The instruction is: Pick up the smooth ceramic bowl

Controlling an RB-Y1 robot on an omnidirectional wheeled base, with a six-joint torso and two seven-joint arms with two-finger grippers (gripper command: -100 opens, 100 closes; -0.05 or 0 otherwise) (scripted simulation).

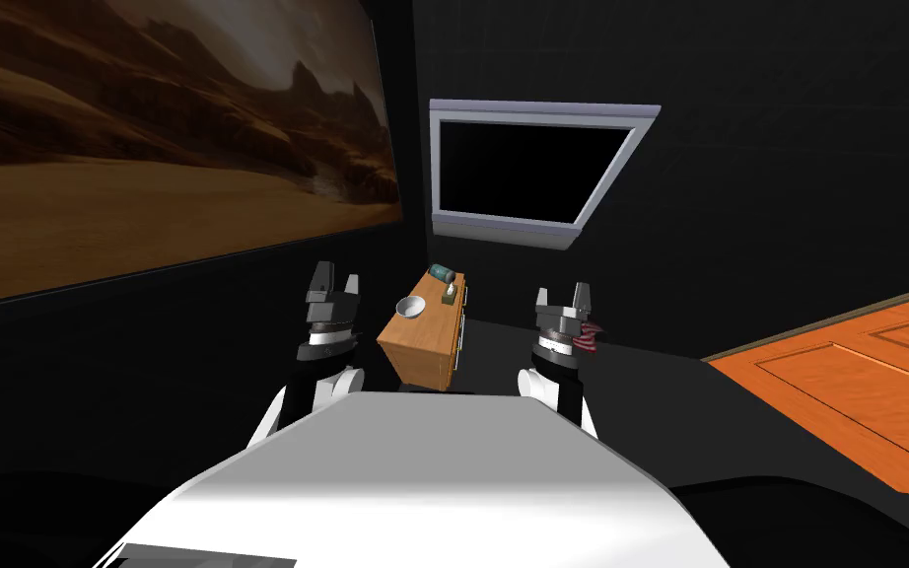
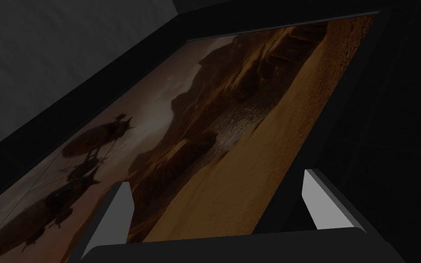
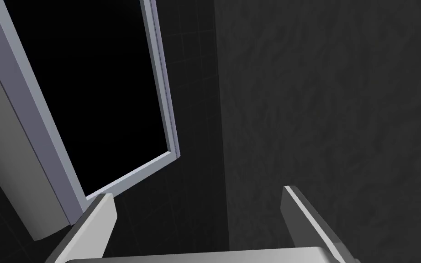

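A small pale grey bowl (image 1: 410,308) sits on the near end of a wooden drawer cabinet (image 1: 419,347) straight ahead in the head view. My left gripper (image 1: 333,283) is raised to the left of the cabinet, open and empty, some way short of the bowl. My right gripper (image 1: 562,295) is raised to the right of the cabinet, also open with nothing between its fingers. In the left wrist view the left gripper (image 2: 216,196) stands wide apart; in the right wrist view the right gripper (image 3: 198,205) does too.
Behind the bowl on the cabinet top lie a teal cylinder (image 1: 442,273) and a small pale object (image 1: 451,291). A striped red cloth (image 1: 591,337) shows by the right gripper. An orange door (image 1: 867,380) lies at the right, dark floor around the cabinet.
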